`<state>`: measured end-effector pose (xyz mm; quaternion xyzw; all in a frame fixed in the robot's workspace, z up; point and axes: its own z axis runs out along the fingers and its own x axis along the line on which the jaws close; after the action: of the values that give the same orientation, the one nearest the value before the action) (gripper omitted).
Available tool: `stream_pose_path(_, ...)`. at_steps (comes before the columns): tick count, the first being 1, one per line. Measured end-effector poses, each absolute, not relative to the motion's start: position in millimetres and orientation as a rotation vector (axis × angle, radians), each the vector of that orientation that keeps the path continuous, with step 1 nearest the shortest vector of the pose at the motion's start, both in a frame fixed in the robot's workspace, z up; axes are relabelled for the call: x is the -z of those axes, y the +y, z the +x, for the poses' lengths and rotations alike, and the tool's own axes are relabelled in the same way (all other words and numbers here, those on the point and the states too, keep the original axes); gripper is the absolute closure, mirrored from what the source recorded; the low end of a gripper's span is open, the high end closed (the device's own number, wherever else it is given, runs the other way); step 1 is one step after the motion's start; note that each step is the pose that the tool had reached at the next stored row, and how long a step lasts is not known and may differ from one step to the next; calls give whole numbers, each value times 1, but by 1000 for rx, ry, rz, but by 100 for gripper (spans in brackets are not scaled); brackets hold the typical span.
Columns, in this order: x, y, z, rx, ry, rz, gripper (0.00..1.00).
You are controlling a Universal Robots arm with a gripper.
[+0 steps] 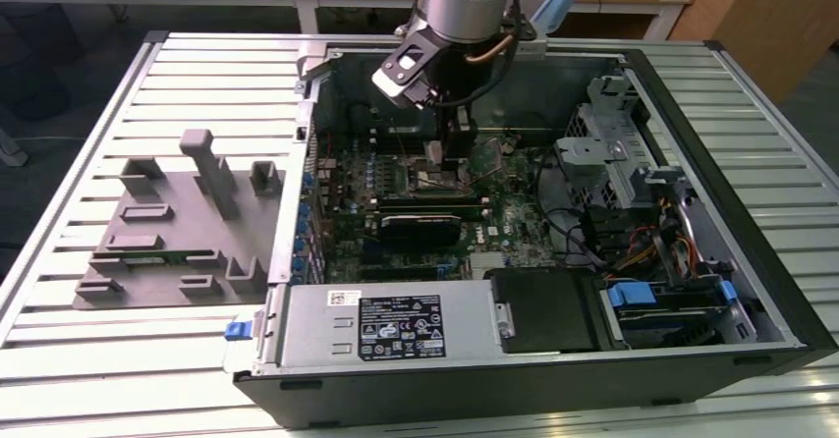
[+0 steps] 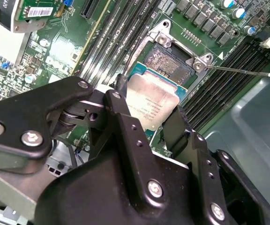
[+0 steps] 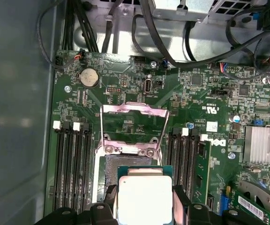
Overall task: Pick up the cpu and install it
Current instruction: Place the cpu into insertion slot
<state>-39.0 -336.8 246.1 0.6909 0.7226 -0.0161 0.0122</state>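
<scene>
The cpu, a flat square chip with a silvery top and thin green rim, hangs between my gripper's black fingers, which are shut on two opposite edges. It hovers just above the motherboard, partly over the open socket. In the first wrist view the cpu sits in the gripper beside the socket, whose metal load plate is flipped up. In the exterior view the gripper reaches down inside the open computer case over the socket.
Memory slots flank the socket on both sides. The socket's thin lever sticks out sideways. A power supply, drive cage and cables crowd the case. A grey fixture tray lies at the exterior view's left.
</scene>
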Motion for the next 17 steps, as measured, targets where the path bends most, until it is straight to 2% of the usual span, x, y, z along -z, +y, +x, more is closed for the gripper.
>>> stream_pose_path(12, -236, -337, -39, 10, 2261, 2163, 45)
stream_pose_path(17, -234, -337, -42, -33, 2234, 2145, 45)
